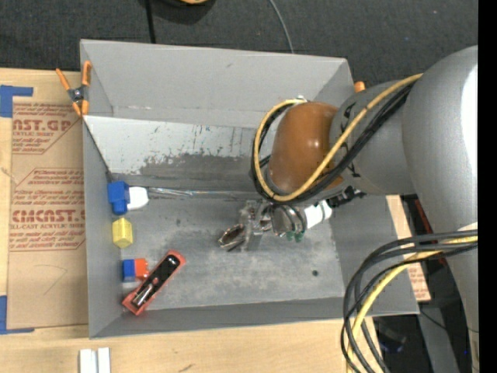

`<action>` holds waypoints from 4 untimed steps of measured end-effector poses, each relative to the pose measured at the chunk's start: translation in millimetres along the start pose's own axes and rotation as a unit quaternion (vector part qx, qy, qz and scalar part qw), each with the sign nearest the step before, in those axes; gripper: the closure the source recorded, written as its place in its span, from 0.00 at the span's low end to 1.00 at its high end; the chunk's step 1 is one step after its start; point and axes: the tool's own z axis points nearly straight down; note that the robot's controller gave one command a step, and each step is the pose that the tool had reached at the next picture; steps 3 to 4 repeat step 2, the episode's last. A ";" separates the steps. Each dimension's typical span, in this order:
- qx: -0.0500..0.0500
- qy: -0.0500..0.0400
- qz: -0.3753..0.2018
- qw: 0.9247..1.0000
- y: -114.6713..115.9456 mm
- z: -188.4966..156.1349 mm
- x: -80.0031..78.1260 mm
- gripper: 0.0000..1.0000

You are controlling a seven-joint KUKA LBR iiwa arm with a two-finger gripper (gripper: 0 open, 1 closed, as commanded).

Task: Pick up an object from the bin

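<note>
Shows dull grey on the bin, streaked dark along its back wall, blue with white on the capped piece, yellow on the block below, blue and orange on the small piece, red with black on the flat tool, amber-brown on the wrist cover.

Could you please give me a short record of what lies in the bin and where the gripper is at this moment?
container: grey metal bin
gripper: low over bare floor near the bin's middle
by the left wall, far to near: blue and white piece; yellow block; small blue and orange piece
near left corner: flat orange and black tool, lying slantwise
gripper to things: apart from all four
task state: nothing picked yet
</note>
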 end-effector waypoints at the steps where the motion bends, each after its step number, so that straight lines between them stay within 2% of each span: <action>1: 0.000 -0.001 -0.008 1.000 3.9 1.2 0.1 1.00; 2: 0.000 0.004 -0.012 1.000 17.0 -38.7 2.4 1.00; 4: 0.000 0.004 -0.012 1.000 17.0 -38.7 2.4 1.00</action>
